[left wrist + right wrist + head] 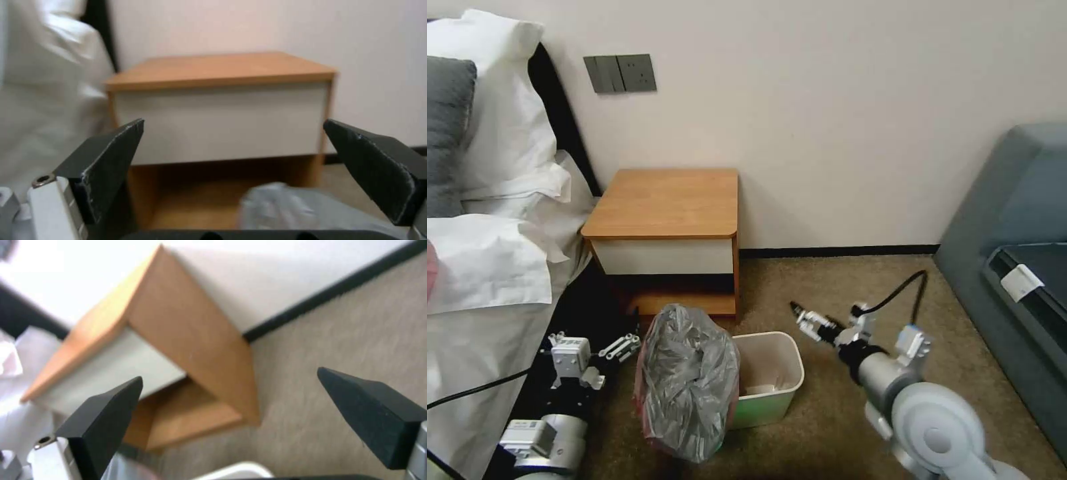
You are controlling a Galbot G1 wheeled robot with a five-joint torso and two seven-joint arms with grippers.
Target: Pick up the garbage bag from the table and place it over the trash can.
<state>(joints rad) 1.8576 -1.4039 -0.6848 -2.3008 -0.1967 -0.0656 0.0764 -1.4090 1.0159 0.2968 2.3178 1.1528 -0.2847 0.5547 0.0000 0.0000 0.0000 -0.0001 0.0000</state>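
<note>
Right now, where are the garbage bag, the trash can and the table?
garbage bag (688,380): head view, middle of its crinkled grey bulge.
trash can (790,347): head view, far right rim.
table (667,200): head view, bare wooden top.

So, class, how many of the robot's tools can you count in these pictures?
2. The left tool is open beside the garbage bag, on the bed's side. The right tool is open above the carpet, past the trash can on the sofa's side. Neither holds anything.

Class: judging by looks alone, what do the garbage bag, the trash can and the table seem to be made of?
Garbage bag: thin plastic film, grey, crinkled, glossy. Trash can: probably moulded plastic, smooth cream walls, rolled rim. Table: wood or wood-look laminate, matte orange-brown top, white drawer front.
</note>
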